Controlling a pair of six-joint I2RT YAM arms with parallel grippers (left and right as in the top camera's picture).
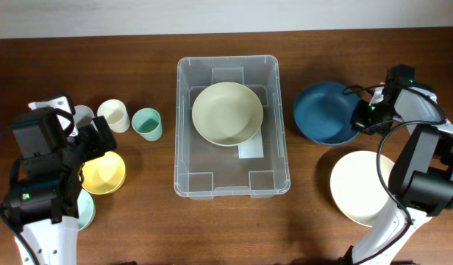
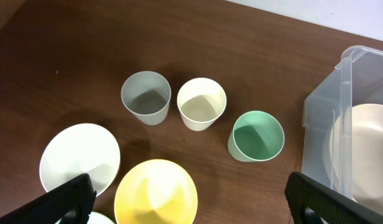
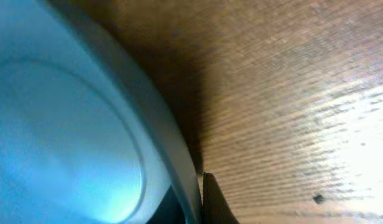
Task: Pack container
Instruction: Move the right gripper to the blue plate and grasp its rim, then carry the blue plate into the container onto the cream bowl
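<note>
The clear plastic container (image 1: pixel 184 132) stands mid-table with a cream bowl (image 1: pixel 226 112) inside it; its corner also shows in the left wrist view (image 2: pixel 347 81). A blue bowl (image 1: pixel 323 112) sits just right of the container. My right gripper (image 1: pixel 359 118) is at the blue bowl's right rim. In the right wrist view, the gripper (image 3: pixel 198 199) has its fingers closed on either side of the bowl's rim (image 3: pixel 61 143). My left gripper (image 2: pixel 191 199) is open and empty above a yellow bowl (image 2: pixel 155 193), left of the container.
Grey (image 2: pixel 145 96), cream (image 2: pixel 201 102) and green (image 2: pixel 257 135) cups stand in a row left of the container. A white bowl (image 2: pixel 79 157) lies beside the yellow bowl (image 1: pixel 103 174). A large white plate (image 1: pixel 362 188) lies front right, under the right arm.
</note>
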